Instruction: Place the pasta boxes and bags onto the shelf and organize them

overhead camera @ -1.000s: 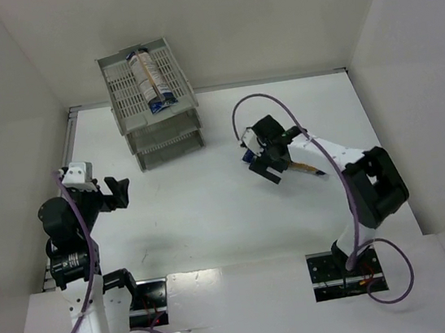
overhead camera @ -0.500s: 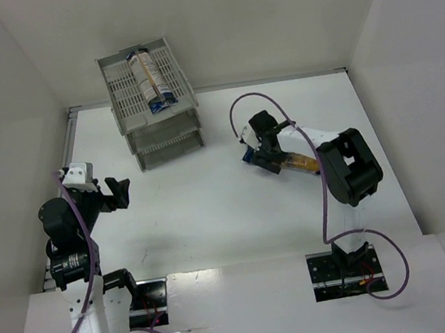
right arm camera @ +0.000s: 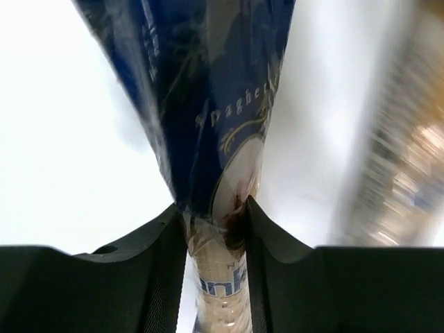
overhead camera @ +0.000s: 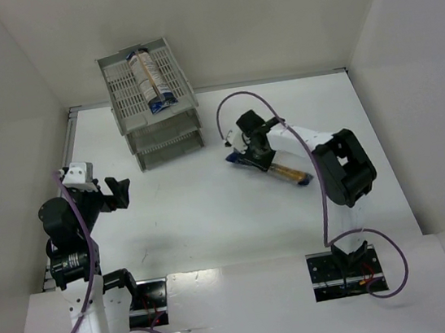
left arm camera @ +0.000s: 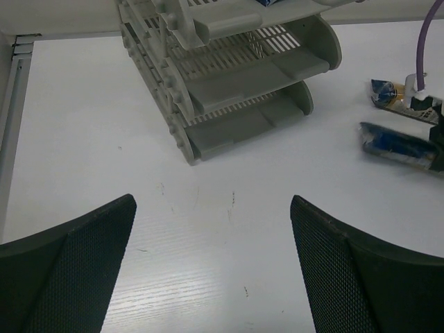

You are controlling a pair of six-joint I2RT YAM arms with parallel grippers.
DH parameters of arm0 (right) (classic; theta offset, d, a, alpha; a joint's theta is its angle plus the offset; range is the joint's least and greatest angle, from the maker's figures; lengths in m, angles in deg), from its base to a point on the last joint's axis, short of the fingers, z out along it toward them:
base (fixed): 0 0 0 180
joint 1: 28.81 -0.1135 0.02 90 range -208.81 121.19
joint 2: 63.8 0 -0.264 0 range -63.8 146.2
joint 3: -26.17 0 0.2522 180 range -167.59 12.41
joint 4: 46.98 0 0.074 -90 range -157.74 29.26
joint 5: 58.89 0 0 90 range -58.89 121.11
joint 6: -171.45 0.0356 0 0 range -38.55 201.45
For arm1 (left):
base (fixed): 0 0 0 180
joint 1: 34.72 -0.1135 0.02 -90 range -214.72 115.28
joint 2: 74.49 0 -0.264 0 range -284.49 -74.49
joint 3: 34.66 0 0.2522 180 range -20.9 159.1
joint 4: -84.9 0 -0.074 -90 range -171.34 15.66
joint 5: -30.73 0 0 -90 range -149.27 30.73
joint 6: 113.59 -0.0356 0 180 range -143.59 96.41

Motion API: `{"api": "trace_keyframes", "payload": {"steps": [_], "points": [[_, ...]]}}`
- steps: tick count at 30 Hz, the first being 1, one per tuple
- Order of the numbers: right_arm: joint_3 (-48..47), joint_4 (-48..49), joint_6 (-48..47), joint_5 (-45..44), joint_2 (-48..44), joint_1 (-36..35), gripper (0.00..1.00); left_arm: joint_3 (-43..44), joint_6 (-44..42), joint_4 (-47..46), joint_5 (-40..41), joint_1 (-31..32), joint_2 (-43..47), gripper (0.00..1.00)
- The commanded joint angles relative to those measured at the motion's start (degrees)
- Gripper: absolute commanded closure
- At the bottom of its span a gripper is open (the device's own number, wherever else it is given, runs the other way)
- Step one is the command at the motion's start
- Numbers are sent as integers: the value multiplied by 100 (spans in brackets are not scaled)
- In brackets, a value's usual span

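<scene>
The grey three-tier shelf [overhead camera: 160,129] [left arm camera: 229,76] stands at the back left, and two pasta packets lie on its top tray. In the right wrist view my right gripper [right arm camera: 214,208] [overhead camera: 255,150] has its jaws around the middle of a third packet [right arm camera: 222,132] [overhead camera: 287,172], which lies on the table right of the shelf. A fourth packet [right arm camera: 406,159] shows blurred beside it. The left wrist view shows two packets [left arm camera: 388,92] [left arm camera: 399,142] at its right edge. My left gripper [left arm camera: 211,201] [overhead camera: 117,192] hangs open over bare table, far left, holding nothing.
White walls close in the table on the left, back and right. A metal rail [left arm camera: 12,90] runs along the table's left edge. The purple cable [overhead camera: 235,103] loops above the right wrist.
My right gripper has swung left and down onto the packet and closed its jaws on the middle. The packet's end has shifted left. The left arm has not moved.
</scene>
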Motion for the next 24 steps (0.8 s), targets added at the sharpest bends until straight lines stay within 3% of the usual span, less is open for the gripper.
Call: {"api": "trace_keyframes", "payload": {"steps": [1,2,3,4,9,12,16,20,24], "points": [[-484,-425,1343,2145,-310,-1071,91,-15,98,-247,-172,-27,-27,1],[-702,-425,1807,2332,-310,-1240,75,-15,98,-247,-172,-27,-27,1],[-800,-356,2003,2456,-241,-1389,11,-15,98,-247,-172,-27,-79,1],[-914,-355,2092,2527,-188,-1591,5,38,98,-247,-172,-27,-79,1],[-1003,-101,1805,1378,-73,-1663,0,117,150,-142,-234,-27,-79,1],[-1003,-381,1305,1744,-178,-1838,0,117,151,-90,-234,-27,-79,1],[-538,-443,924,1552,-538,-2611,0,117,151,-89,-234,-89,-27,1],[-406,-382,1170,1912,-513,-2824,0,117,151,-89,-234,-89,-27,1],[-634,-84,1450,1685,-162,-2876,0,117,151,-89,-234,-142,-27,1]]}}
